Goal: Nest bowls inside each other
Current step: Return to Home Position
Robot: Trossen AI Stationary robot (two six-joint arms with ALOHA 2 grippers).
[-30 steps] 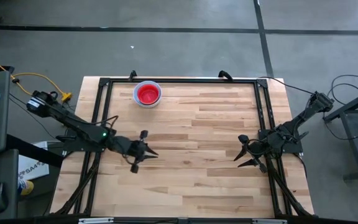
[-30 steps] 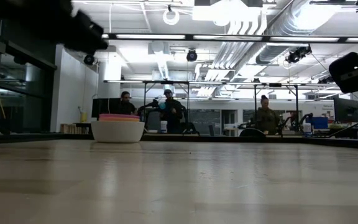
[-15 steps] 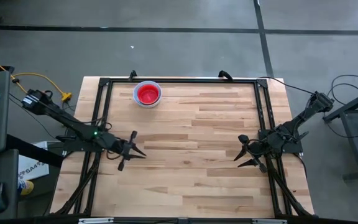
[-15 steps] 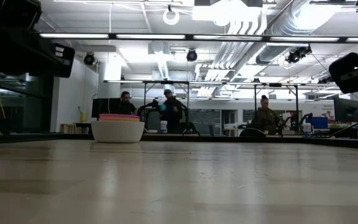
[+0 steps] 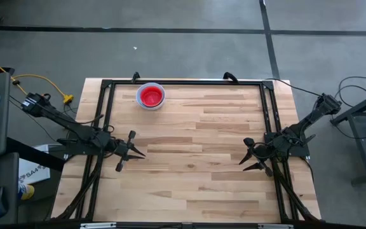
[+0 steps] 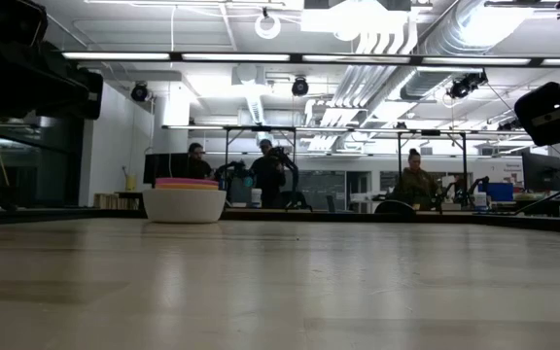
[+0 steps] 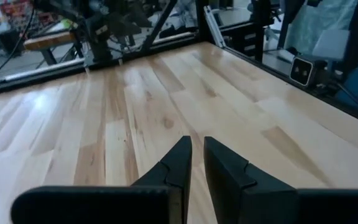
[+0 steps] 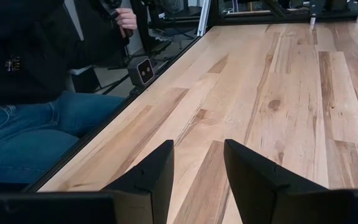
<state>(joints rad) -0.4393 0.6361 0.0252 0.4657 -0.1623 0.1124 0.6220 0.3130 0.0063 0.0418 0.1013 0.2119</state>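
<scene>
Table (image 5: 189, 159): wooden top; person seated beside it in right wrist view only.
Bowls (image 5: 150, 96): nested stack at far edge, red-pink inside from above; low view shows white outer wall (image 6: 184, 205).
Left gripper (image 5: 127, 152): narrow gap, empty, low over left edge.
Right gripper (image 5: 249, 157): partly open, empty, near right edge.

Most of the worktop (image 5: 196, 159) lies bare, a wide open stretch of wood between the left gripper (image 5: 134, 152) at the left edge and the right gripper (image 5: 244, 154) at the right edge, with nothing standing between them. The only thing on the wood is the stack of bowls (image 5: 150, 96) near the far left corner, just inside the black frame (image 5: 183, 83) that rims the worktop. A seated person (image 8: 36, 93) is close beside the worktop's edge.
</scene>
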